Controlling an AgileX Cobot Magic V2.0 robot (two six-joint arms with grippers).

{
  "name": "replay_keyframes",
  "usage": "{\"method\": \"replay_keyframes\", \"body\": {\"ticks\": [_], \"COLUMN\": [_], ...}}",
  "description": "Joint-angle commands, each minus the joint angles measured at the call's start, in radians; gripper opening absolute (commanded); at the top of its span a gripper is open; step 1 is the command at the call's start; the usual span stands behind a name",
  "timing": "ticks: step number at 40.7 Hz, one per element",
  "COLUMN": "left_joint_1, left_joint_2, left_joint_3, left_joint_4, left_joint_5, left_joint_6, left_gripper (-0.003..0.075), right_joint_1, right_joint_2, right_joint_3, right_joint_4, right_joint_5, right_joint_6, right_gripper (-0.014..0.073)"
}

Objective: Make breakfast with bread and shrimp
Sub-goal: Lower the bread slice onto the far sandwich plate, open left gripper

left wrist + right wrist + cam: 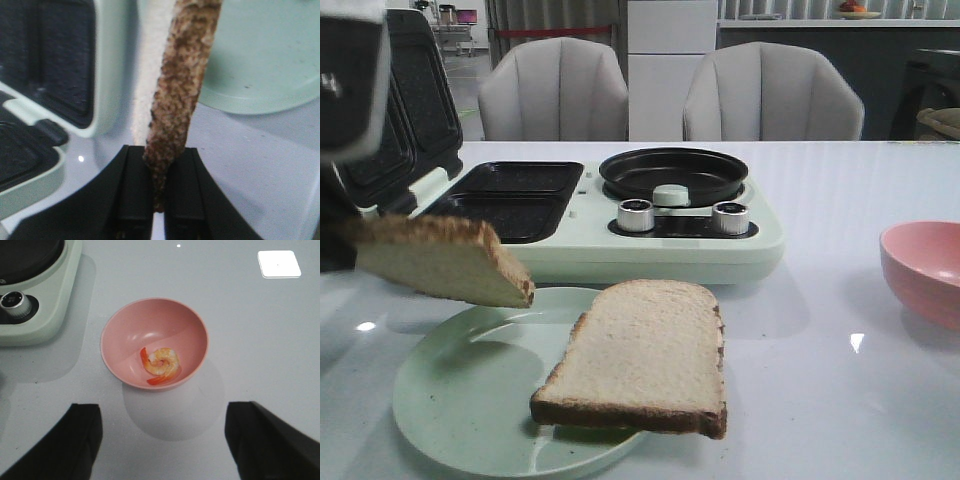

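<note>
My left gripper (159, 200) is shut on the crust edge of one bread slice (445, 258), held in the air above the left rim of the pale green plate (460, 400); the same slice (180, 90) shows edge-on between the fingers in the left wrist view. A second bread slice (645, 355) lies flat on that plate, overhanging its right side. One curled orange-and-white shrimp (160, 365) lies in the pink bowl (125, 335). My right gripper (162, 435) hangs open over the table just short of the bowl, with nothing between its fingers.
A pale green breakfast maker (750, 245) stands behind the plate, lid (410, 100) raised at the left, with two dark sandwich wells (515, 195), a round black pan (673, 172) and two knobs (635, 215). The pink bowl (925, 270) sits at the right edge. Two chairs stand behind the table.
</note>
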Motion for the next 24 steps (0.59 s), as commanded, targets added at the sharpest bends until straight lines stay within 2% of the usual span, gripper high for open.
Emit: {"method": "replay_keyframes", "body": {"ticks": [1,7,13,17,24], "left_joint_1": [-0.009,0.008,0.087,0.168,0.271], "left_joint_2": [-0.083,-0.090,-0.012,0.079,0.271], "left_joint_3": [-0.069,-0.121,-0.181,-0.256,-0.425], "left_joint_4": [0.084,0.242,0.363,0.382,0.382], "left_joint_5": [-0.029,-0.132,-0.256,-0.323,-0.356], "left_joint_6": [-0.014,-0.014,-0.014,-0.014,-0.014], "left_gripper": [0.0099,0.0099,0.0099,0.0099,0.0099], "right_joint_1": [0.001,0.001,0.001,0.001,0.001], "right_joint_2": [0.007,0.007,0.007,0.007,0.007], "right_joint_3": [-0.027,-0.027,-0.027,-0.027,-0.027], "right_joint_4": [-0.010,-0.010,-0.010,-0.010,-0.010], "right_joint_5": [-0.077,-0.077,-0.077,-0.077,-0.077], "right_joint_6": [-0.006,-0.006,-0.006,-0.006,-0.006], "right_gripper": [0.0610,0.0610,0.0610,0.0610,0.0610]}}
